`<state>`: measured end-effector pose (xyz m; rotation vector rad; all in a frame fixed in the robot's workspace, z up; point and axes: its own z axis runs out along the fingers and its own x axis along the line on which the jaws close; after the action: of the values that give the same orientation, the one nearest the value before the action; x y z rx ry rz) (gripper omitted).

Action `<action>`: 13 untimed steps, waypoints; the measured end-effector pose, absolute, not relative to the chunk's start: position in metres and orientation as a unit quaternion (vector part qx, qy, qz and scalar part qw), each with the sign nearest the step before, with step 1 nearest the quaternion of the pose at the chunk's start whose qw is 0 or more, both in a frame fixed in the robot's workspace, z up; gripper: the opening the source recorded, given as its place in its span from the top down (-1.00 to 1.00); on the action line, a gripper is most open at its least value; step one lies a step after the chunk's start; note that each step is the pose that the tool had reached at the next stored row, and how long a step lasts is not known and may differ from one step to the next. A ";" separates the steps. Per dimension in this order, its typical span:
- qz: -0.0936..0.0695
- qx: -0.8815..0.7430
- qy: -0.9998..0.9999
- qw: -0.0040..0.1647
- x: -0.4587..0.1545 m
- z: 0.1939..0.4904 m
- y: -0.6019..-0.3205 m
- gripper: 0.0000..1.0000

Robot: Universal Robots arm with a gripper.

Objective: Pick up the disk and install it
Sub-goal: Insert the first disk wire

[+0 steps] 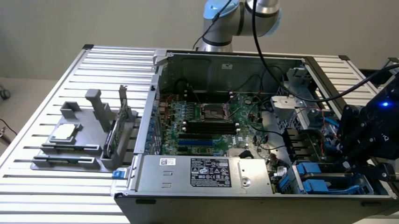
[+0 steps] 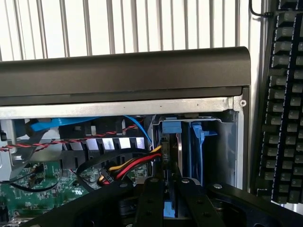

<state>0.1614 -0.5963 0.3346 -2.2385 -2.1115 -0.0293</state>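
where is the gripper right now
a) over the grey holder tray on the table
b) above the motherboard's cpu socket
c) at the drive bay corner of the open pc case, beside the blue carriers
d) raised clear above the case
c: the gripper sits low at the drive bay, its fingers closed on the disk standing on edge beside a blue carrier.

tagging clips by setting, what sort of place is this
Most likely a robotics lab bench set up for PC assembly. An open computer case lies on a slatted metal table, its motherboard exposed. A grey parts fixture sits beside it, and a keyboard lies by the case.
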 end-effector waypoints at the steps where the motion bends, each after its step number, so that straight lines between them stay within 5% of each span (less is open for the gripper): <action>1: -0.010 -0.727 -0.686 0.032 0.161 0.334 -0.596 0.67; 13: -0.010 -0.727 -0.686 0.032 0.161 0.338 -0.596 0.51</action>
<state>0.1608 -0.5963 0.3375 -2.2381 -2.1111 -0.0293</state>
